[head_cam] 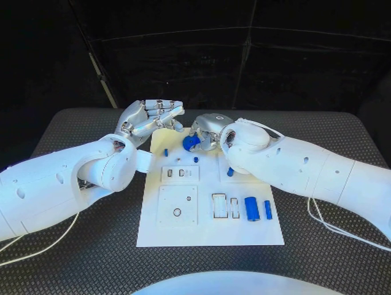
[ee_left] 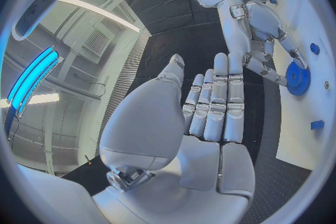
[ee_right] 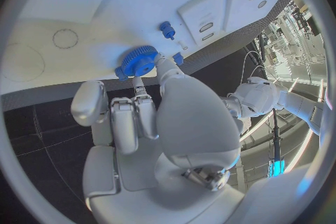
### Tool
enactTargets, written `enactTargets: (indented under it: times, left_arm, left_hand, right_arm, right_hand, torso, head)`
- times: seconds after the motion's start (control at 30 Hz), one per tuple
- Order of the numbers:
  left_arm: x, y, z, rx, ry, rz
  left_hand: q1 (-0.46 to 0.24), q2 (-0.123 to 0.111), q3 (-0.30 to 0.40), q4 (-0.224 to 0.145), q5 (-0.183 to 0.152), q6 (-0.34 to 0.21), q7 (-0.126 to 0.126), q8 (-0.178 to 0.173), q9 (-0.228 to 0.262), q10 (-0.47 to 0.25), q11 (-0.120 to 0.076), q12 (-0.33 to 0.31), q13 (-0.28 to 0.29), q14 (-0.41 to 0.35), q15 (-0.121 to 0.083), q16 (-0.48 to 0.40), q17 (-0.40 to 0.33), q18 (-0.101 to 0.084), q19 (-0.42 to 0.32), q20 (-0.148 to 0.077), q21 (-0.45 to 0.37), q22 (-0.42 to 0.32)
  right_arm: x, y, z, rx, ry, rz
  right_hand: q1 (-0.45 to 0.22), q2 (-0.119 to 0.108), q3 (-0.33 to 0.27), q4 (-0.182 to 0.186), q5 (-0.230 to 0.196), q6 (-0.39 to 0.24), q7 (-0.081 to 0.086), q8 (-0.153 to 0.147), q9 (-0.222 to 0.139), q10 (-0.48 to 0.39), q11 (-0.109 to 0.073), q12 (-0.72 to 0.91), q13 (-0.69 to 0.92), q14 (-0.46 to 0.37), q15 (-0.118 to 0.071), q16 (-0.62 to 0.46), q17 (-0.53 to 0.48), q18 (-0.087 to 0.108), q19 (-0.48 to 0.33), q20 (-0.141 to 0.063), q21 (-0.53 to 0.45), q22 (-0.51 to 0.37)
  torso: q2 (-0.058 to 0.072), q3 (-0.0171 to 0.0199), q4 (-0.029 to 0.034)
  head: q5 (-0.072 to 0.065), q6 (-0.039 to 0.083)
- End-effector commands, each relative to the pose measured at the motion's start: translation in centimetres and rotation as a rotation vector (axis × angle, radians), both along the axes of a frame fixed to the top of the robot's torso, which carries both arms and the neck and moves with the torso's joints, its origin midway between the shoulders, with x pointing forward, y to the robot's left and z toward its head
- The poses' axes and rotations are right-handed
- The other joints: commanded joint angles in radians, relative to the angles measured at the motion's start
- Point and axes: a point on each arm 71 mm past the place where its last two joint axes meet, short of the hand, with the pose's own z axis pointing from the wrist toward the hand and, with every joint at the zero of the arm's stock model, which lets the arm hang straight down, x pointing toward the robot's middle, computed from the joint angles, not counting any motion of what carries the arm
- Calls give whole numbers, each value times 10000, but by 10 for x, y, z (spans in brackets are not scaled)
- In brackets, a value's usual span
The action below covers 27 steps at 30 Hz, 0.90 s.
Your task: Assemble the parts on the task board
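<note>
Table: black (head_cam: 89, 258), with the white board (head_cam: 155, 230) in its middle
Right hand: (head_cam: 209, 130) at the board's far edge, fingertips (ee_right: 162, 63) holding a blue gear (head_cam: 191, 142); the other fingers are curled loosely behind
Gear: toothed blue disc, held just above the board at its far middle, in the right fingertips
Left hand: (head_cam: 149, 117) just left of the right hand, over the board's far left corner, holding nothing, fingers (ee_left: 213, 101) straight and close together, palm up off the board
Near the gear: small blue pegs (head_cam: 166, 152) stand on the board just nearer than it, one by the left wrist, others (head_cam: 195, 159) near the middle
Near right of board: a blue block (head_cam: 251, 208) and a thin blue bar (head_cam: 267, 209) lie side by side beside white slots (head_cam: 219, 206)
Near left of board: a square plate (head_cam: 177, 204) with a small ring on it
</note>
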Motion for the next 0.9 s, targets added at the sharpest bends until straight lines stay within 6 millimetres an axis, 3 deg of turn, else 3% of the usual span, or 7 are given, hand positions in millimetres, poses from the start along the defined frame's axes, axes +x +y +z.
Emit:
enactTargets:
  times: [0.03,0.23,0.5,0.9]
  left_arm:
    - [0,-1,1,-61,-28,-110]
    - [0,-1,1,-57,-21,-104]
    - [1,-1,1,-52,-10,-105]
    - [0,0,1,-44,11,-116]
  left_hand:
    - [29,100,-72,-8,14,45,11,-33,-10,63,21,-52,-7,-57,6,59,13,31,-72,-17,40,10]
    - [30,103,-74,-11,13,49,11,-35,-10,67,21,-56,-6,-60,6,59,20,32,-75,-17,44,12]
    - [33,112,-81,-21,13,61,8,-45,-9,80,19,-67,-5,-69,5,61,45,33,-87,-16,59,20]
    - [33,112,-81,-21,13,61,8,-45,-9,80,19,-67,-5,-69,5,61,45,33,-87,-16,59,20]
  right_arm:
    - [0,0,0,-163,43,62]
    - [1,-1,-2,-279,188,-13]
    - [2,-7,-5,-420,613,-282]
    - [1,-19,4,400,-110,-592]
  right_hand:
    - [-100,-9,-80,17,-60,-95,0,-76,7,148,56,-72,1266,937,94,54,2070,-170,-11,59,60,2]
    - [-306,23,-144,211,-62,-106,24,-150,22,150,85,-61,1278,940,124,59,2084,-172,-8,88,73,20]
    - [-1463,392,-336,1183,749,39,14,-233,30,201,84,25,1370,973,129,114,2244,-185,27,100,129,105]
    - [-1529,482,-307,1220,1014,137,-8,-233,45,284,69,135,1487,996,123,149,2354,-216,123,99,218,278]
  torso:
    - [0,4,-3]
    - [0,8,-3]
    - [-1,11,-7]
    - [0,18,-9]
  head:
    - [-3,-13]
    - [-8,-14]
    - [-21,-23]
    - [-30,-29]
